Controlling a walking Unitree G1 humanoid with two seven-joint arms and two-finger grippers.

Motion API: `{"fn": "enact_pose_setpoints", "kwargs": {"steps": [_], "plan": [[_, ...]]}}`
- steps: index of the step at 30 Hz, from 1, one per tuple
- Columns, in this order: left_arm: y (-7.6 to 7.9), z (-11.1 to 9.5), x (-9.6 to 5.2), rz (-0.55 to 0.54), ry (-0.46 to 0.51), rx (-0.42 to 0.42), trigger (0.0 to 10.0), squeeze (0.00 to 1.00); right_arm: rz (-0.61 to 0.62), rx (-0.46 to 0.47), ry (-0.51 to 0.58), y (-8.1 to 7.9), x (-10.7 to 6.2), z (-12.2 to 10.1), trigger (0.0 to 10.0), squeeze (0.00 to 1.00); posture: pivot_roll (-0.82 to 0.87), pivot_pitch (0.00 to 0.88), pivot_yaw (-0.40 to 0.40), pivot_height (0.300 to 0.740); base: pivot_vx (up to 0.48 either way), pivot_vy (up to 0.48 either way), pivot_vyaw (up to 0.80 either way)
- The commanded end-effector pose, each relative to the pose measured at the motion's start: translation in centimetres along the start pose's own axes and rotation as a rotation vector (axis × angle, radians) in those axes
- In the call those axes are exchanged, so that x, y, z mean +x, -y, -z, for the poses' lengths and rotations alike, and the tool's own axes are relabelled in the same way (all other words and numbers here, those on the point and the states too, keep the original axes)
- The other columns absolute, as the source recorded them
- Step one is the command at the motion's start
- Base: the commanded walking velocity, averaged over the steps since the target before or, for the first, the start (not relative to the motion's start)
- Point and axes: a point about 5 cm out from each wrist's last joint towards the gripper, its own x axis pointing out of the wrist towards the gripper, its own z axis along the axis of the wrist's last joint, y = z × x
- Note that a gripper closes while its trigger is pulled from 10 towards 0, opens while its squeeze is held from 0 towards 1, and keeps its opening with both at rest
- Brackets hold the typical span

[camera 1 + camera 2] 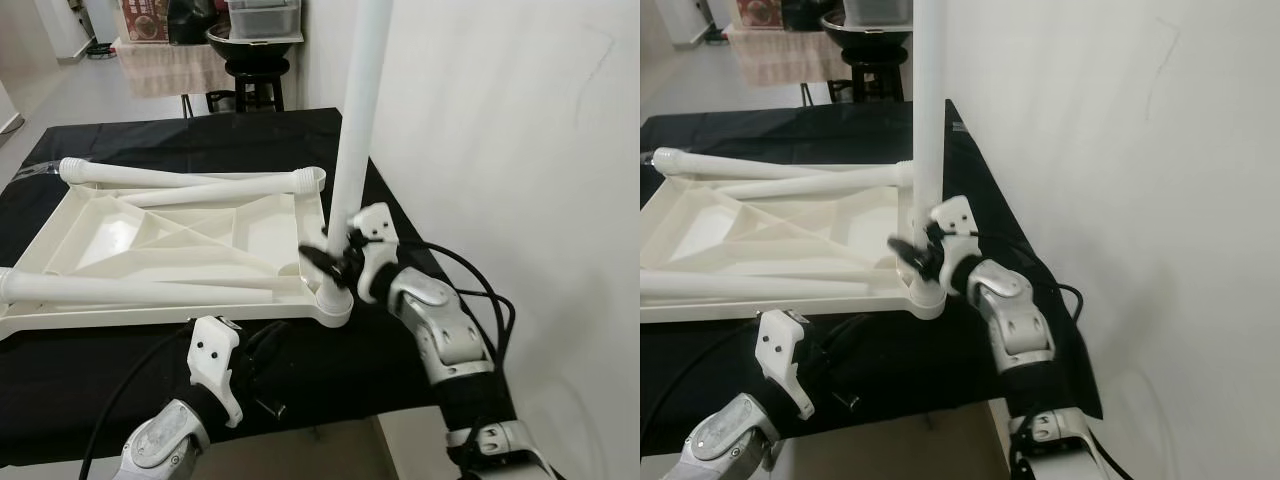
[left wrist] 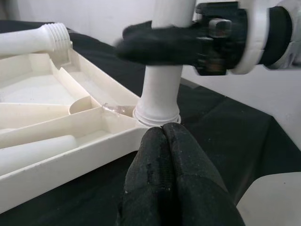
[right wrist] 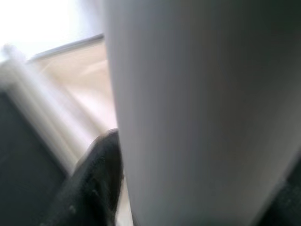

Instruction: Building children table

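A white plastic table top (image 1: 110,235) lies upside down on the black-covered table. One white leg (image 1: 358,120) stands upright in the socket at its near right corner (image 1: 335,305). My right gripper (image 1: 335,262) is shut on this leg just above the socket; the leg (image 3: 197,108) fills most of the right wrist view. Three loose legs lie on the top, two toward the far edge (image 1: 180,178) and one along the near edge (image 1: 130,290). My left gripper (image 2: 162,155) is shut and empty, above the cloth just in front of that corner socket (image 2: 157,113).
A white wall (image 1: 520,150) runs close along the table's right side. The black cloth (image 1: 330,370) ends at the near edge by my arms. Behind the table stand a dark stool (image 1: 255,85) with a bowl and a cloth-covered stand (image 1: 165,65).
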Motion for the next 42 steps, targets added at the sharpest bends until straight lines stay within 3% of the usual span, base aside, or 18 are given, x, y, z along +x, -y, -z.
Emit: {"fn": "enact_pose_setpoints", "kwargs": {"steps": [1,2,5,6,8,14,15,25,30,32,34,35,37,38,39,41,42], "plan": [[0.0,0.2,0.1,-0.001,-0.013,-0.007,10.0,0.0,-0.114,-0.027,0.022,-0.5,0.5,-0.6,10.0,1.0,0.03,0.052,-0.059,0.74,0.0,0.0,0.0],[0.1,0.2,0.1,-0.004,-0.011,-0.006,10.0,0.0,-0.228,-0.011,0.027,0.0,0.1,-0.7,10.0,0.23,0.04,0.051,-0.062,0.74,0.0,0.0,0.0],[0.1,0.2,0.1,-0.004,-0.011,-0.006,10.0,0.0,-0.256,-0.005,0.029,0.1,0.0,-0.8,10.0,0.23,0.04,0.051,-0.062,0.74,0.0,0.0,0.0],[0.1,0.2,0.1,-0.006,-0.011,-0.004,10.0,0.0,-0.295,-0.011,0.009,0.4,0.0,-0.7,10.0,0.0,0.05,0.051,-0.065,0.74,0.0,0.0,0.0],[0.2,0.2,0.1,-0.007,-0.013,-0.001,10.0,0.0,-0.352,0.008,-0.02,1.5,0.1,-0.8,10.0,0.0,0.05,0.051,-0.067,0.74,0.0,0.0,0.0],[0.3,0.2,0.0,-0.007,-0.015,0.0,10.0,0.0,-0.339,0.068,-0.035,2.6,0.5,-0.7,10.0,0.0,0.06,0.055,-0.068,0.74,0.0,0.0,0.0],[0.3,0.2,0.0,-0.007,-0.015,0.0,10.0,0.0,-0.339,0.077,-0.042,2.8,0.5,-0.6,0.4,0.0,0.06,0.056,-0.069,0.74,0.0,0.0,0.0],[0.5,0.2,0.0,-0.007,-0.013,-0.004,10.0,0.0,-0.332,0.102,-0.025,3.3,0.5,-0.6,0.0,0.0,0.06,0.061,-0.072,0.74,0.0,0.0,0.0],[0.6,0.2,0.0,-0.007,-0.011,-0.006,10.0,0.0,-0.239,0.061,-0.009,3.8,0.3,-0.3,0.0,0.0,0.05,0.063,-0.076,0.74,0.0,0.0,0.0],[0.5,0.1,0.0,-0.008,-0.009,-0.007,10.0,0.0,-0.147,0.062,-0.006,4.2,0.2,0.1,0.0,0.0,0.05,0.063,-0.078,0.74,0.0,0.0,0.0],[0.5,0.1,0.0,-0.008,-0.009,-0.007,10.0,0.0,-0.139,0.063,-0.006,4.2,0.1,0.2,0.0,0.0,0.05,0.063,-0.078,0.74,0.0,0.0,0.0],[0.4,0.1,-0.1,-0.009,-0.009,-0.006,10.0,0.0,0.186,0.109,-0.022,4.3,0.7,1.5,0.0,0.0,0.04,0.062,-0.076,0.74,0.0,0.0,0.0],[0.4,0.1,-0.1,-0.009,-0.009,-0.006,10.0,0.0,0.186,0.109,-0.022,4.3,0.7,1.5,0.0,0.0,0.04,0.062,-0.076,0.74,0.0,0.0,0.0],[0.2,0.1,-0.1,-0.01,-0.01,-0.006,10.0,0.0,0.372,0.16,-0.028,2.6,0.6,3.0,0.0,0.0,0.03,0.064,-0.064,0.74,0.0,0.0,0.0],[0.0,0.1,-0.2,-0.008,-0.011,-0.006,10.0,0.0,0.457,0.156,-0.056,0.5,0.3,3.6,0.0,0.0,0.02,0.06,-0.057,0.74,0.0,0.0,0.0],[-0.2,0.2,-0.1,-0.006,-0.014,-0.005,10.0,0.0,0.472,0.118,-0.03,-0.4,0.1,3.0,0.0,0.0,0.01,0.043,-0.045,0.74,0.0,0.0,0.0],[-0.2,0.3,0.0,-0.002,-0.016,-0.003,10.0,0.0,0.422,0.106,-0.038,-0.7,0.3,3.0,0.0,0.0,0.03,0.034,-0.059,0.74,0.0,0.0,0.0]]}}
